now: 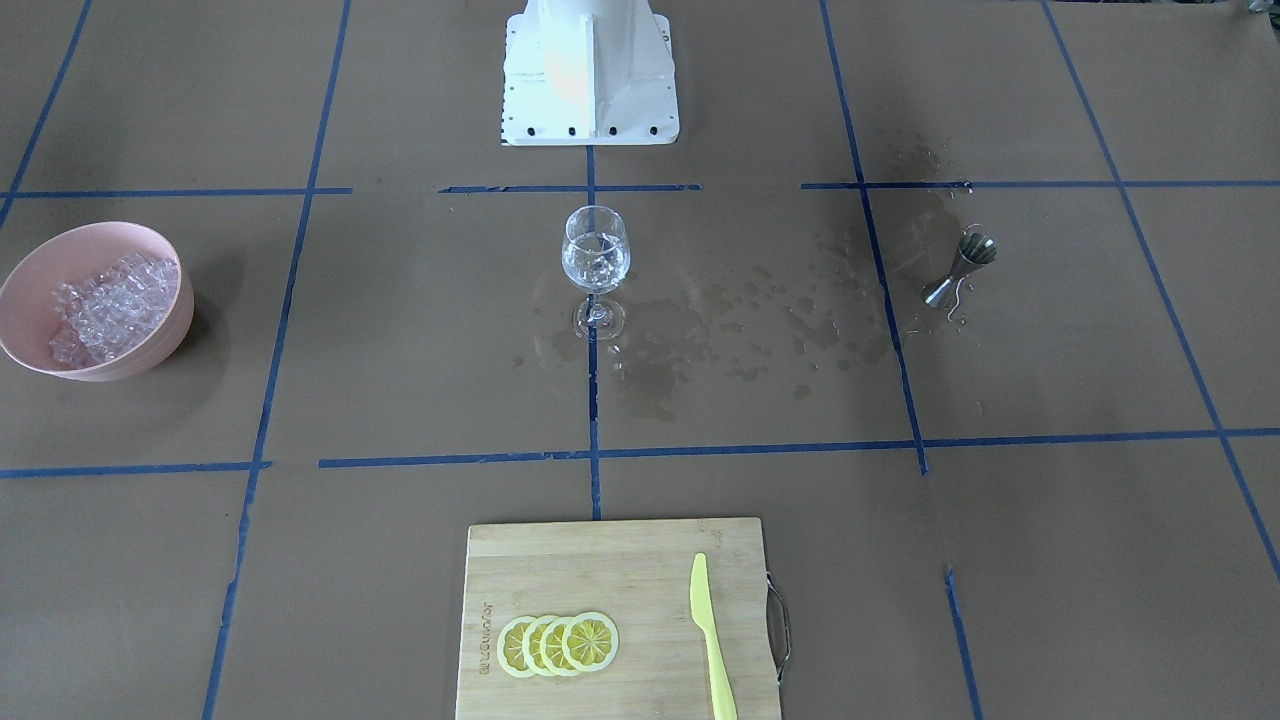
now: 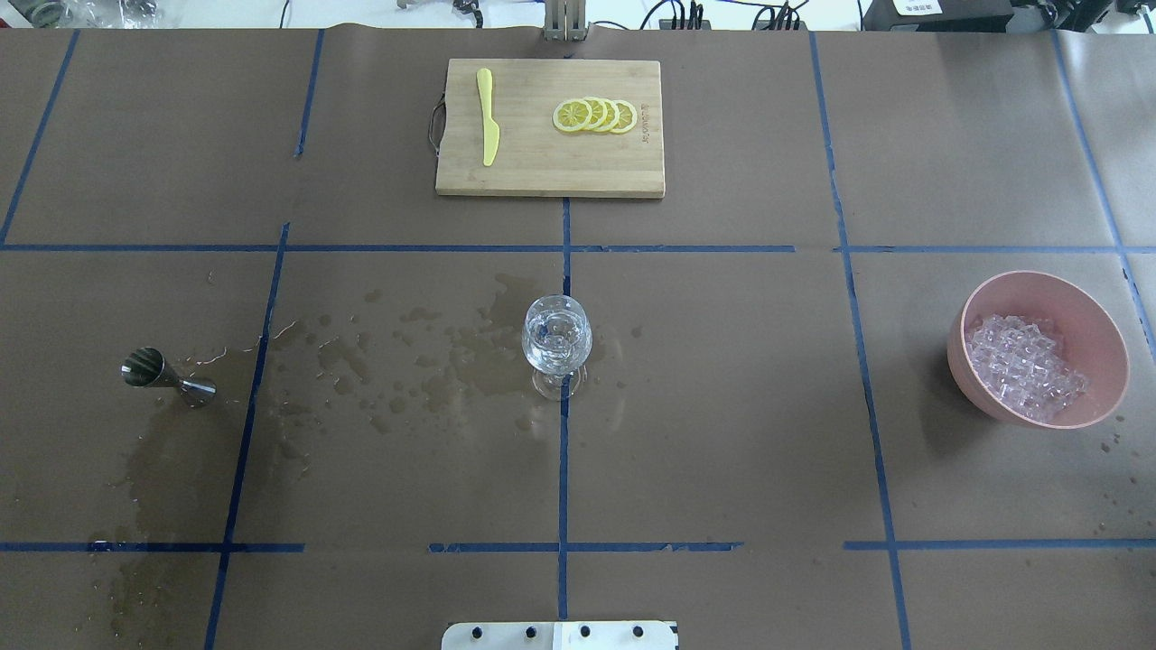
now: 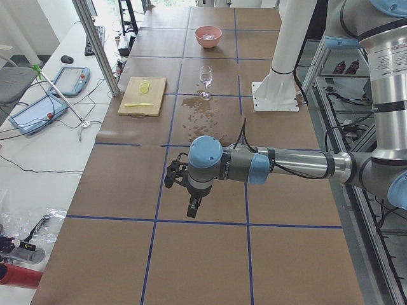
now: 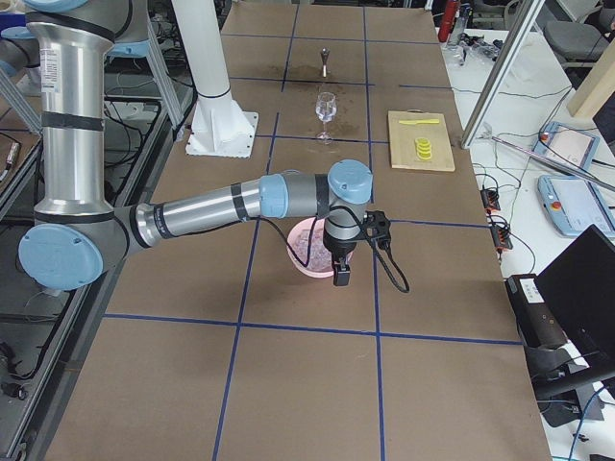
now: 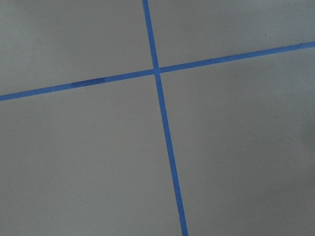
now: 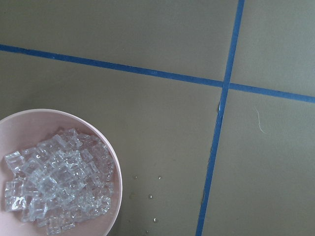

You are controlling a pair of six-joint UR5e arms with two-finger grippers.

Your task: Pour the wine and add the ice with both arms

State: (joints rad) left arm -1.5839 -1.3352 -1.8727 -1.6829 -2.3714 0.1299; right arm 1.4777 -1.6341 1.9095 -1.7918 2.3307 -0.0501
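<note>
Where the front-facing view looks down on it, the bench [image 1: 400,330] is brown paper gridded with blue tape, with wet patches [image 1: 700,330] between the stemmed glass [image 1: 596,262] and the steel jigger [image 1: 962,270]. The glass stands upright at centre, in front of the white base block [image 1: 590,80]. The wine [image 1: 596,272] sits clear inside it. The ice [image 1: 110,305] is heaped in the pink bowl [image 1: 40,260], well apart at that view's left edge. A wooden board [image 1: 600,560] carries lemon slices [image 1: 558,643] and a yellow knife [image 1: 710,640].

In the overhead view, the glass foot rests on a tape line.

In the exterior left view, my left arm [image 3: 286,166] reaches level over bare paper, with the left hand [image 3: 192,213] pointing down. I cannot tell whether its fingers are apart or together.

In the exterior right view, my right arm [image 4: 221,204] stretches level. The right hand [image 4: 341,279] points down in front of the bowl's near rim, and I cannot tell how its fingers stand.

The left wrist view shows only paper and a tape crossing.

The right wrist view shows the bowl of glassy cubes at lower left, with small droplets on the paper just beside it.
</note>
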